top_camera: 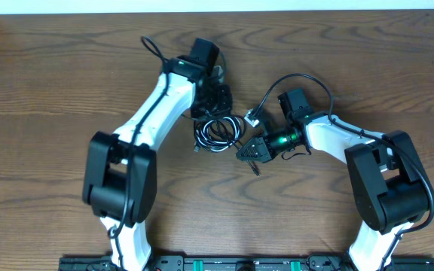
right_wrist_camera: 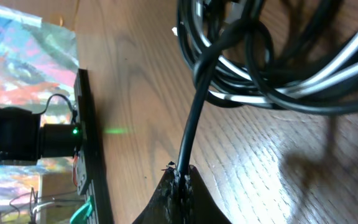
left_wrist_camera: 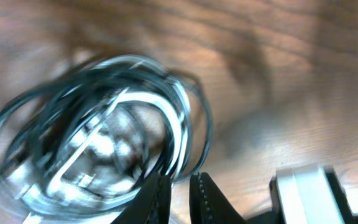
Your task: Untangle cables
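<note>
The cables [top_camera: 218, 132] lie in a tangled coil of black and white cords at the table's middle. My left gripper [top_camera: 218, 114] hangs over the coil's far edge. In the left wrist view the blurred coil [left_wrist_camera: 104, 124] lies just ahead of the left gripper [left_wrist_camera: 182, 186], whose jaws stand a narrow gap apart with bare wood between them. My right gripper [top_camera: 242, 153] sits at the coil's right side. In the right wrist view the right gripper [right_wrist_camera: 182, 182] is shut on one black cable [right_wrist_camera: 194, 124] that runs up into the bundle [right_wrist_camera: 272, 56].
The right gripper's small white wrist camera sits just right of the coil. The arms' thick black wires [top_camera: 304, 78] loop above the right wrist. The arm bases and a black rail [top_camera: 224, 263] line the near edge.
</note>
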You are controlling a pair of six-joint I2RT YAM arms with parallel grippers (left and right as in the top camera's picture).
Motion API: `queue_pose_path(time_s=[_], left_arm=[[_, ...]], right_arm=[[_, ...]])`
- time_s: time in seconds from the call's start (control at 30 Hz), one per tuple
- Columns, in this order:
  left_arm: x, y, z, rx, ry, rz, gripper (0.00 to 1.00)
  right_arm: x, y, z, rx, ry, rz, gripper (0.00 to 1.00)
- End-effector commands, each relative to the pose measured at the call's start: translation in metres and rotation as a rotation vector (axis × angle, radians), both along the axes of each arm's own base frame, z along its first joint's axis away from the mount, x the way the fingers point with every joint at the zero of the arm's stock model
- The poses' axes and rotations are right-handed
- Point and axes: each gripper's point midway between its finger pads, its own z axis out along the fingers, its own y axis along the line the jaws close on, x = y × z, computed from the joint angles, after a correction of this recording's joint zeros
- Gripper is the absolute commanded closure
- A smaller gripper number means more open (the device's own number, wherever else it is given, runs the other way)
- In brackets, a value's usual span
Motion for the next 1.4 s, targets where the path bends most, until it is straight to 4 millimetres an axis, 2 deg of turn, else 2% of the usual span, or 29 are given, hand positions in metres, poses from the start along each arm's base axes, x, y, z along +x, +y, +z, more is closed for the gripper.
queue_pose_path(time_s=[0.0, 0.07, 0.17, 0.23, 0.37, 0.43, 0.57, 0.7, 0.8, 1.1, 1.37], left_arm=[[-0.008, 0.028, -0.004, 0.153, 0.027, 0.047, 0.83], [-0.016, 0.028, -0.004, 0.148, 0.062, 0.044, 0.83], [-0.025, 0.016, 0.000, 0.072, 0.115, 0.038, 0.83], [-0.030, 0.017, 0.000, 0.078, 0.134, 0.040, 0.83], [-0.033, 0.046, -0.009, 0.244, 0.114, 0.018, 0.83], [-0.030, 0.053, -0.013, 0.287, 0.096, 0.025, 0.83], [-0.024, 0.048, -0.027, 0.261, 0.092, 0.094, 0.83], [-0.029, 0.035, -0.029, 0.190, 0.124, 0.090, 0.83], [-0.034, 0.037, -0.033, 0.206, 0.137, 0.086, 0.84], [-0.047, 0.053, -0.061, 0.292, 0.193, 0.101, 0.87], [-0.038, 0.050, -0.069, 0.273, 0.147, 0.110, 0.92]], right_arm=[[0.004, 0.001, -0.009, -0.069, 0.063, -0.059, 0.99], [0.005, 0.000, -0.009, -0.077, 0.078, -0.072, 0.99], [0.003, -0.002, -0.010, -0.082, 0.086, -0.072, 0.99], [0.003, -0.002, -0.010, -0.084, 0.089, -0.073, 0.99], [0.004, -0.003, -0.016, -0.132, 0.143, -0.126, 0.99], [0.005, -0.002, -0.017, -0.140, 0.140, -0.129, 0.99], [0.004, 0.000, -0.016, -0.140, 0.140, -0.126, 0.99], [0.005, 0.000, -0.018, -0.149, 0.144, -0.138, 0.99], [0.009, 0.004, -0.016, -0.135, 0.118, -0.135, 0.99], [0.006, 0.008, -0.015, -0.132, 0.112, -0.122, 0.99], [0.007, 0.009, -0.013, -0.117, 0.101, -0.116, 0.99]])
